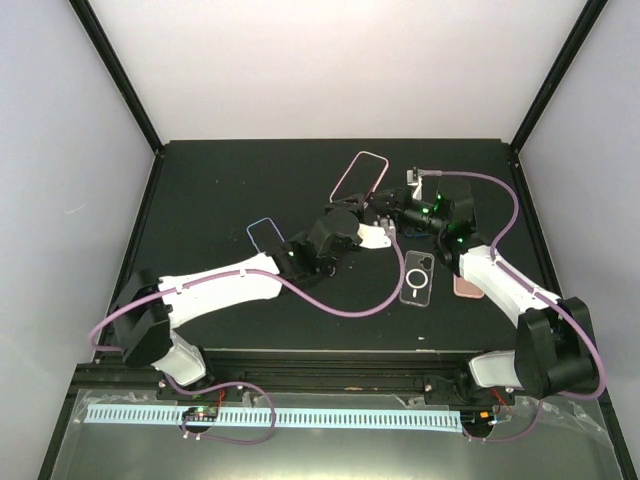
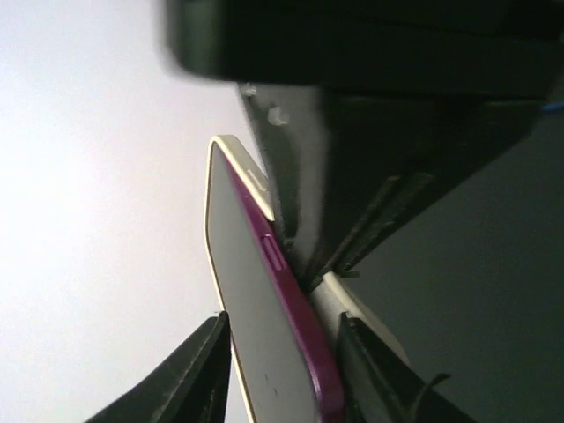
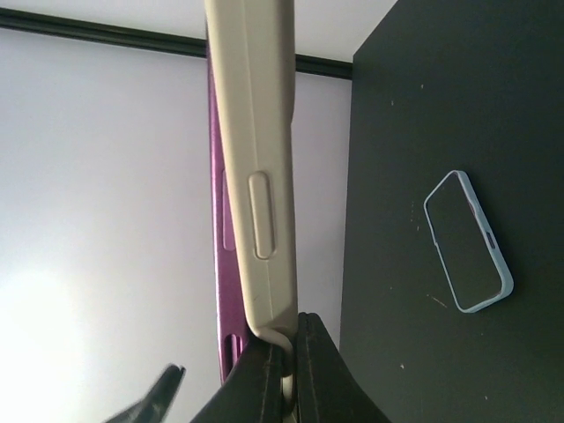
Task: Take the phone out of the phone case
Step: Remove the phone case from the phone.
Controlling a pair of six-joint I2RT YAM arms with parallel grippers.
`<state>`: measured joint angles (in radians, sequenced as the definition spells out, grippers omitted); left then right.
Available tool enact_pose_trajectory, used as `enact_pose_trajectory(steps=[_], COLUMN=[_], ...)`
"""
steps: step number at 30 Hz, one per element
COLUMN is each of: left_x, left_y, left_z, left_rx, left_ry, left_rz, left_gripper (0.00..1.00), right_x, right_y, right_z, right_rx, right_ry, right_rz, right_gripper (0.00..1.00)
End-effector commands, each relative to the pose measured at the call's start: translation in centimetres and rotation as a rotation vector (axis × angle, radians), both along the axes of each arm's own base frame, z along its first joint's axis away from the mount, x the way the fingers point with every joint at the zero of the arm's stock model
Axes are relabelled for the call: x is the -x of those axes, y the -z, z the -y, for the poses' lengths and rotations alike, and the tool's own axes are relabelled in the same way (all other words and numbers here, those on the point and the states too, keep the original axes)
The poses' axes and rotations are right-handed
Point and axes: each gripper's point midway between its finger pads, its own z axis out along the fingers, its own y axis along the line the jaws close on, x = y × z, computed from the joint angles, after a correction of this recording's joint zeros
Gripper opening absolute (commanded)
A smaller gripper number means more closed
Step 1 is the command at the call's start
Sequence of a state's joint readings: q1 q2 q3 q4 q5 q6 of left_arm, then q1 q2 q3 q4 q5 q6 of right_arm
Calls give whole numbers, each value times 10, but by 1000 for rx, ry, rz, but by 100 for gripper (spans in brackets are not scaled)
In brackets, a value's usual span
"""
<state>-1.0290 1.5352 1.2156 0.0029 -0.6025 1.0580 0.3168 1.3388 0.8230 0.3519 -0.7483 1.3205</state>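
The phone has a purple edge point(image 2: 300, 317) and sits in a cream case point(image 3: 256, 132). Both are held up off the table by my right gripper, near the middle right of the top view point(image 1: 375, 237). My left gripper point(image 2: 282, 370) is open around the phone, one finger on either side of it. My right gripper point(image 3: 289, 361) is shut on the cream case's bottom corner. In the right wrist view the case edge stands slightly apart from the purple phone point(image 3: 218, 264). In the top view the left gripper point(image 1: 352, 228) and right gripper point(image 1: 388, 215) meet tip to tip.
The pink-rimmed thing behind the grippers is the held phone and its case. An empty blue-rimmed case point(image 1: 262, 220) lies to the left and shows in the right wrist view point(image 3: 467, 242). A clear case point(image 1: 417, 277) and a pink phone point(image 1: 467, 288) lie to the right front.
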Motion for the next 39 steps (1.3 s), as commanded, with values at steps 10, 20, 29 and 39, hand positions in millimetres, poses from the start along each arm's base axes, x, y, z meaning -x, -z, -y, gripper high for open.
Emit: enact_pose_trajectory(steps=[10,20,29,39], left_x=[-17,-19,-42,-66], left_y=[8,-17,-60,-100], left_z=[2,-15,-45,-64], left_rx=[-154,-4,150,204], left_ry=[-115,-156,-229,-276], left_rz=[204,134,124,178], left_gripper=[9,1,2,2], right_x=[15,15,8,5], right_y=[-30,-27,0,22], right_z=[-7,-6,-2,1], right_rx=[-41,6,80,131], right_ry=[-69,-63,-38,-21], right_rz=[111,137,101,71], right_gripper=[1,1,1,1])
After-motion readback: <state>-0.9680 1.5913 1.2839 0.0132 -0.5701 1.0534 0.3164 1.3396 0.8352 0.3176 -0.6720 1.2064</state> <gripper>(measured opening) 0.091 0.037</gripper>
